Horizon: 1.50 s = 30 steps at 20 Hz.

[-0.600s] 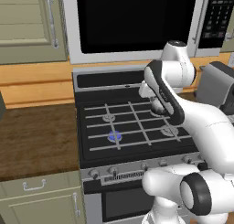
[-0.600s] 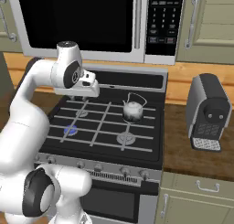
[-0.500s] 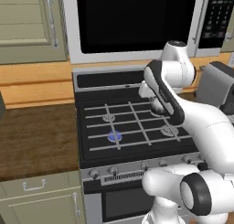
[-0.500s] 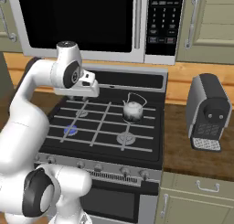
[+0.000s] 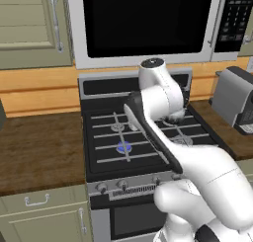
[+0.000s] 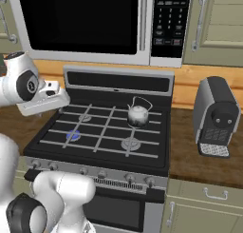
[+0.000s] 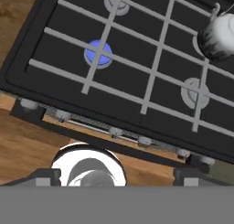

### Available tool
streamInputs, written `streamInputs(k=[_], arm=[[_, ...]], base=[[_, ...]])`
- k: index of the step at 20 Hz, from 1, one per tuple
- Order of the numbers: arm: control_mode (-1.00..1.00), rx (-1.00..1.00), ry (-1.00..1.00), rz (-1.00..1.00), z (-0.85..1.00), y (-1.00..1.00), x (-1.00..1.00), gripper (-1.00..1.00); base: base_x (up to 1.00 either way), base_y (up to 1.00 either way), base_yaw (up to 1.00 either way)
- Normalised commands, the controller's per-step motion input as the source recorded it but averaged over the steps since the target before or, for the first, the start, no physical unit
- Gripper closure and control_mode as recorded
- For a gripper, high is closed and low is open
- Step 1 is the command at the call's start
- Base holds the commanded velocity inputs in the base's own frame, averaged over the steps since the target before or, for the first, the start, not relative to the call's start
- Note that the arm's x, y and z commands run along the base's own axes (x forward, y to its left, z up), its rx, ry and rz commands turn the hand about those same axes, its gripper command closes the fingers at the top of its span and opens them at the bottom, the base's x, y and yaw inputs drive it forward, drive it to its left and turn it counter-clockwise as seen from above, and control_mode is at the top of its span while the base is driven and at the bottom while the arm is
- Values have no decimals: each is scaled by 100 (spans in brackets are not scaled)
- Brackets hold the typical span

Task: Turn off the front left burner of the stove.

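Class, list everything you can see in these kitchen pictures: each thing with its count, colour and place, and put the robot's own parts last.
stove: 1, black top, silver trim, centre under the microwave
front left burner: 1, blue-tinted centre, near left of the stove
plain burners: 3, grey, other corners
knobs: a row, silver, along the stove front
kettle: 1, silver, on the back right burner
microwave: 1, silver frame, black window, above the stove
coffee machine: 1, grey and black, counter right of the stove
cabinets: pale green, above and below
counter: brown wood, both sides
robot arm: 1, white, over the stove
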Motion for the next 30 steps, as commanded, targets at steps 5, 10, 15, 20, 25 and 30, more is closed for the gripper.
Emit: streamInputs(k=[5,10,15,20,25,30], arm=[[-100,-15,-5,9,-5,55,-69,-100],[-100,-20,0,10,-9,60,-58,-100],[-100,-41,0,24,-41,99,-69,-100],[-100,-47,0,32,-67,95,-67,-100],[-100,-48,6,54,-72,47,-22,-100],[-100,-32,1,55,-62,-18,3,-100]], base=[[0,0,0],[0,0,0],[0,0,0],[0,0,0],[0,0,0],[0,0,0]])
